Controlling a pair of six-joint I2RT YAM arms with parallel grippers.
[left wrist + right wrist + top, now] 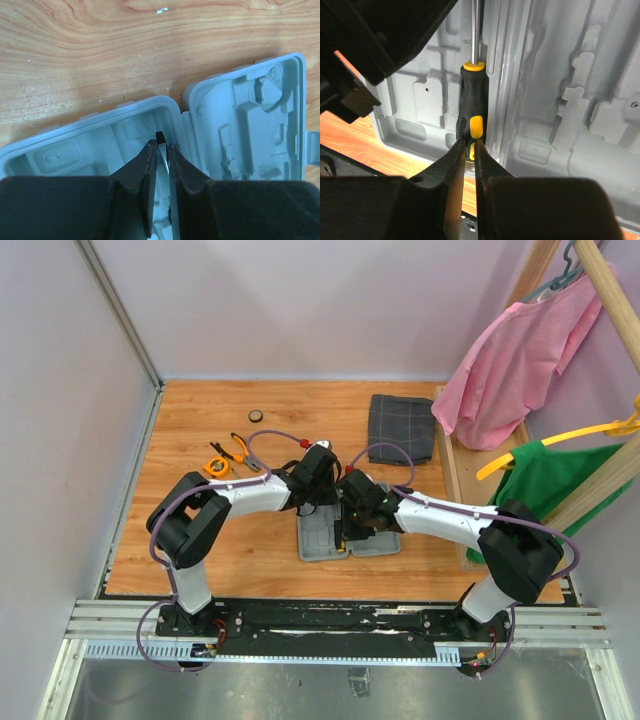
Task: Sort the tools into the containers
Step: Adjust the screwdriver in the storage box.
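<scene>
The grey tool case (320,543) is lying open on the wooden bench (200,540) in the lower middle of the top view, and both arms are leaning in over it.

The right claw (469,148) is pinching the butt of a black-and-yellow screwdriver (471,107). In the right wrist view its two fingers are pressing on the yellow end of the handle at the lower middle of the frame. The steel shaft is running straight up and out past the top edge. The screwdriver is sitting over the half of the case on the left of that frame, just beside the hinge ridge. Whether it is resting in the moulding or hanging just above it, I cannot tell.

The left claw (160,150) is pressed almost together, nipping the thin shaft. The shaft's dark tip is poking out just above the fingertips in the middle of the left wrist view. The case's moulded compartments are filling the lower part and right of the frame behind it.

Toward the upper left of the top view, well apart from the case, an orange tape measure (217,467) and orange-handled pliers (238,448) are lying near each other. A small dark round thing (256,416) is sitting farther up. A dark checked cloth (402,427) is lying folded at the upper middle right. A pink garment (510,350) and a green garment (555,485) are hanging along the right edge.
</scene>
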